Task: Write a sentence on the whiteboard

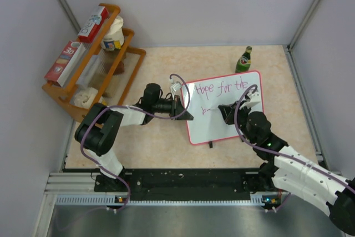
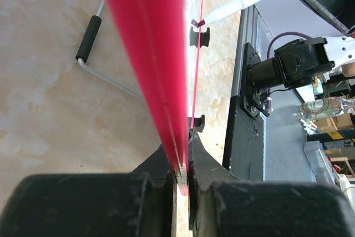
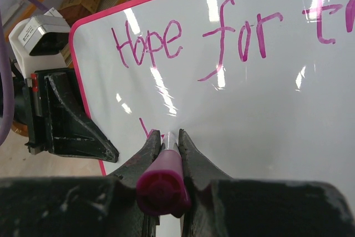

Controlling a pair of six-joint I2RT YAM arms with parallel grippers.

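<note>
The whiteboard (image 1: 233, 123), white with a red-pink rim, stands tilted on the table. It shows "Hope for the" (image 3: 222, 34) on the first line and the start of a "b" (image 1: 205, 110) below. My left gripper (image 1: 186, 115) is shut on the board's left edge; the rim (image 2: 150, 54) runs between its jaws. My right gripper (image 1: 224, 112) is shut on a marker (image 3: 164, 178) with a purple end, its tip against the board by the "b" stroke (image 3: 145, 127). The marker's white barrel shows in the left wrist view (image 2: 244, 1).
A green bottle (image 1: 243, 59) stands behind the board at the back. A wooden rack (image 1: 94, 59) with boxes and jars stands at the back left. A bent metal rod with a black grip (image 2: 91, 40) props the board up from behind. Grey walls close in the sides.
</note>
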